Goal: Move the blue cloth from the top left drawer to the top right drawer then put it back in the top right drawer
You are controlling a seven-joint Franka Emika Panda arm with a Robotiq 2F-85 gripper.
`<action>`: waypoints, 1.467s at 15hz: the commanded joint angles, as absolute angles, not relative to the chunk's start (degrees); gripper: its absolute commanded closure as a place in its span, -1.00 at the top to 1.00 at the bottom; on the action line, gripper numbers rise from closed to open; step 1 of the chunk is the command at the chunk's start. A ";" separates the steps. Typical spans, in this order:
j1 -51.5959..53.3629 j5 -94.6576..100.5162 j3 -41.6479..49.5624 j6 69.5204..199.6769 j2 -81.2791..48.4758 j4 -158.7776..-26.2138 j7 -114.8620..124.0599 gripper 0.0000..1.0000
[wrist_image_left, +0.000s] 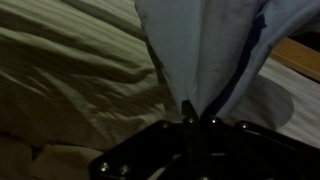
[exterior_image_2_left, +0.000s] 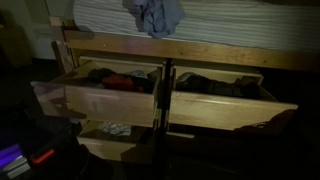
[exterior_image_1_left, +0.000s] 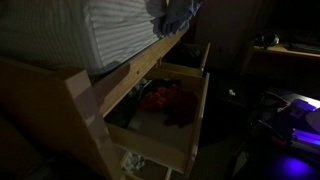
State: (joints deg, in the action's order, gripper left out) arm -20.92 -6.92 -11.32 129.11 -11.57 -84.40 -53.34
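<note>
The blue cloth (exterior_image_2_left: 155, 15) hangs bunched above the bed's edge, over the gap between the two top drawers; it also shows in an exterior view (exterior_image_1_left: 176, 14). In the wrist view the cloth (wrist_image_left: 205, 45) fills the centre and is pinched between my gripper's (wrist_image_left: 197, 120) shut fingers. The gripper itself is out of frame in both exterior views. The top left drawer (exterior_image_2_left: 105, 103) and top right drawer (exterior_image_2_left: 230, 112) are both pulled open, with dark clothes inside.
The wooden bed frame carries a mattress with a striped sheet (exterior_image_2_left: 235, 25). A lower left drawer (exterior_image_2_left: 105, 148) is also open. An open drawer (exterior_image_1_left: 195, 120) holds red and dark clothes. The room is very dark.
</note>
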 commanded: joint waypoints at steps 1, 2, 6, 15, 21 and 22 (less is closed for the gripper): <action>-21.54 -16.95 -14.39 122.54 0.52 -97.23 -60.38 -0.99; -15.90 -20.51 -8.96 120.24 2.51 -99.59 -62.62 -0.99; -9.03 -26.96 -3.47 114.97 4.93 -110.43 -71.52 -0.99; -1.49 -17.99 -3.27 132.75 -9.48 -127.43 -85.31 -0.99; 4.03 -25.88 -8.36 162.67 -19.18 -128.44 -86.08 -0.99; 5.00 -28.47 -9.14 167.48 -20.54 -128.37 -86.63 -0.99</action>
State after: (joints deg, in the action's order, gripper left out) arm 2.81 -22.75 -7.65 156.33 -17.72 -128.13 -83.94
